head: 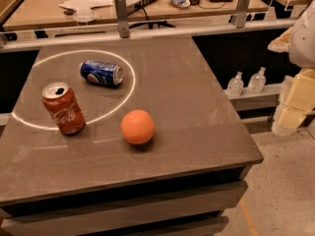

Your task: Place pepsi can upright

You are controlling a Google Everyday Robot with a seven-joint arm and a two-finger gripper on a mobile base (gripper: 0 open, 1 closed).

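Observation:
The pepsi can (pixel 101 73), dark blue with silver ends, lies on its side on the dark table top (pixel 187 107), at the back left, inside a bright ring of light. My gripper (pixel 291 109), white and pale yellow, hangs at the right edge of the view, off the table's right side and far from the can. It holds nothing that I can see.
A red Coca-Cola can (pixel 63 107) stands upright at the front left of the pepsi can. An orange (pixel 137 126) sits near the table's middle. Two small clear bottles (pixel 247 83) stand on a ledge at the right. A cluttered desk (pixel 147 4) runs behind a rail.

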